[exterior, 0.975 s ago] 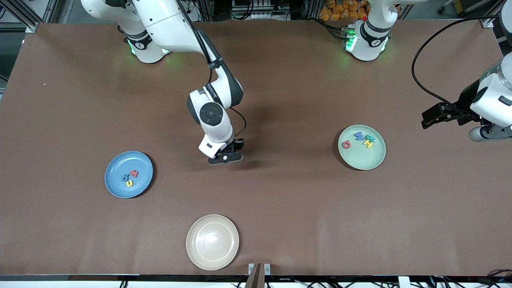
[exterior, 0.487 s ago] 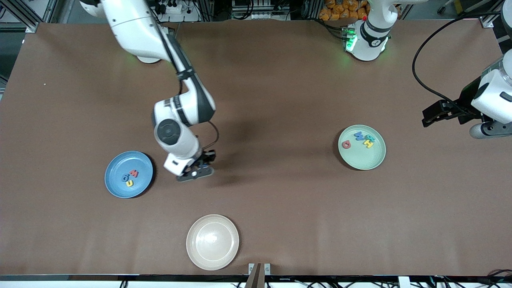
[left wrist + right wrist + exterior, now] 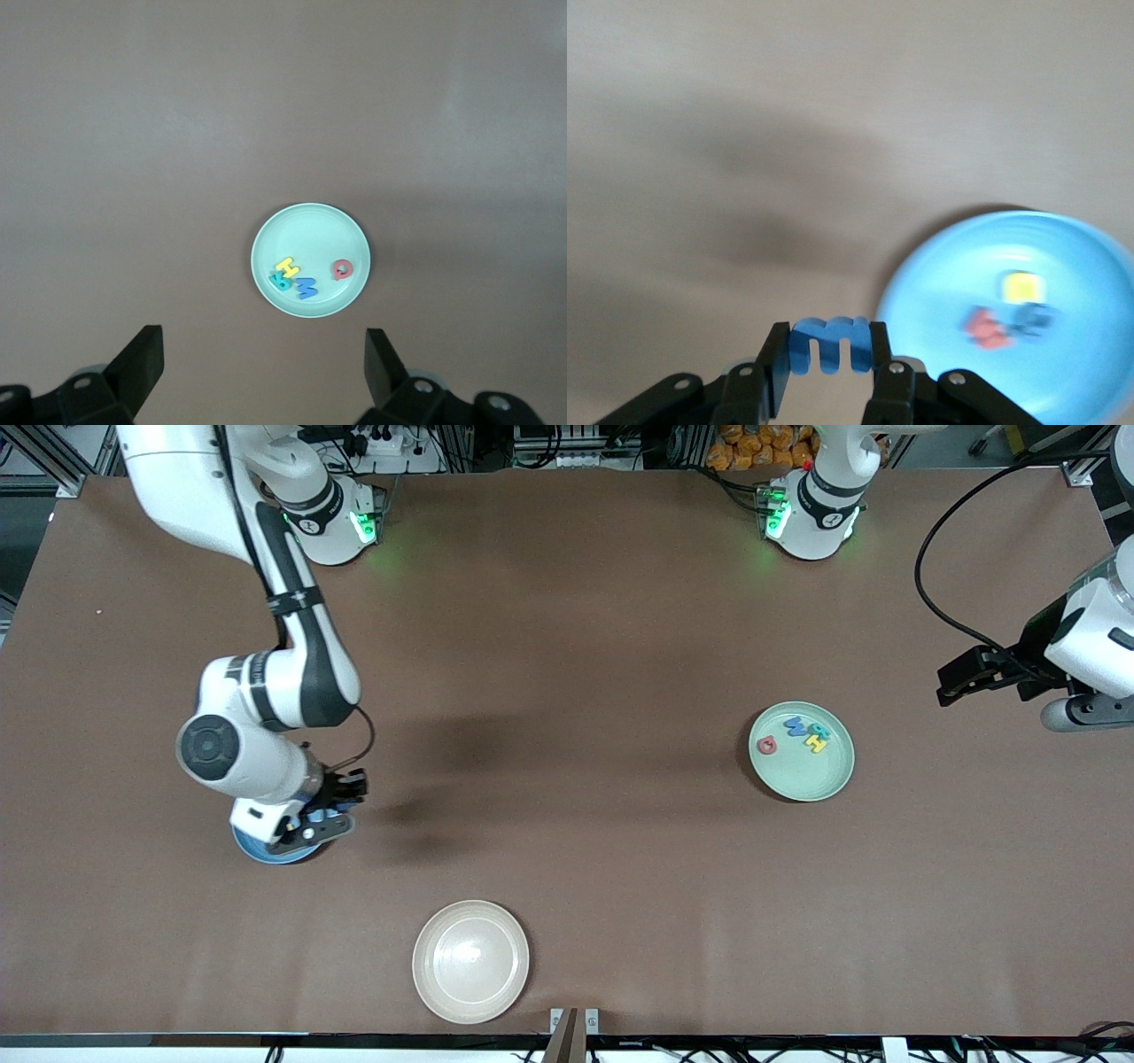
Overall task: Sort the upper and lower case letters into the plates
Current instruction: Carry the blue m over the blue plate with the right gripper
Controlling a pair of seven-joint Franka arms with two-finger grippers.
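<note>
One blue letter (image 3: 830,343) rides clamped in the right gripper (image 3: 828,354), which has swung from mid-counter to the sky blue plate (image 3: 252,849); release there likely finishes sorting. Left gripper (image 3: 263,363) waits released above the mint plate (image 3: 840,775).

sky-blue plate (image 3: 1063,266) | mint plate (image 3: 802,751) | blue letter (image 3: 829,343) | brown table (image 3: 576,646)
</note>
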